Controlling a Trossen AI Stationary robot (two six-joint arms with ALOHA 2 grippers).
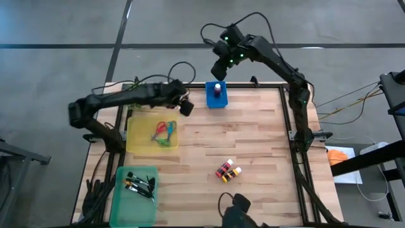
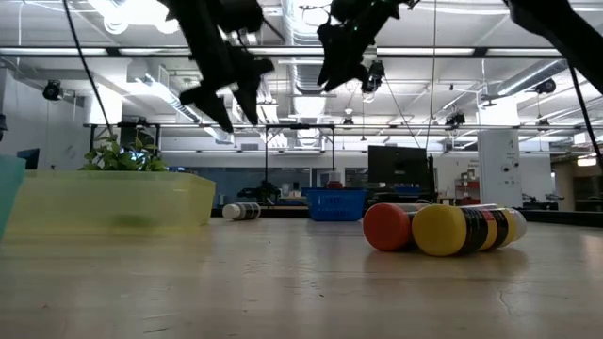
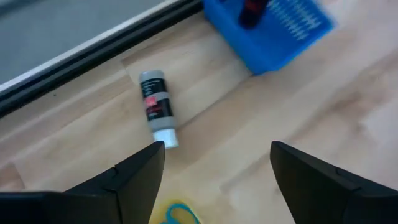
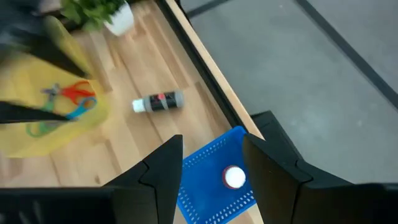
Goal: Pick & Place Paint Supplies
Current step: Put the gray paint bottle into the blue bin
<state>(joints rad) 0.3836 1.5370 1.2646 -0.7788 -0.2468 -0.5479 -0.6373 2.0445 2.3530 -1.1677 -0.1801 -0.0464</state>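
High view: blue basket [image 1: 216, 100] at the table's far edge holds one bottle [image 1: 218, 88]; yellow tray [image 1: 136, 136] holds scissors [image 1: 163, 133]; green bin [image 1: 130, 199] holds brushes [image 1: 139, 185]. Left gripper [image 3: 214, 158] and right gripper [image 4: 211, 158] are both partly open.

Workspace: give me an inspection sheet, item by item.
Surface: wooden table, bare in the middle.
Job's things: scissors in yellow bin; paintbrushes in green bin; one paint bottle upright in blue basket; black bottle lying on the table near it; two bottles lying side by side.
Clutter: potted plant at the table's edge.
Grippers: left gripper open above the black bottle; right gripper open over the blue basket.
Cables: along both arms and off the table's right side.
Surroundings: grey floor; lab room with a monitor and ceiling lights.
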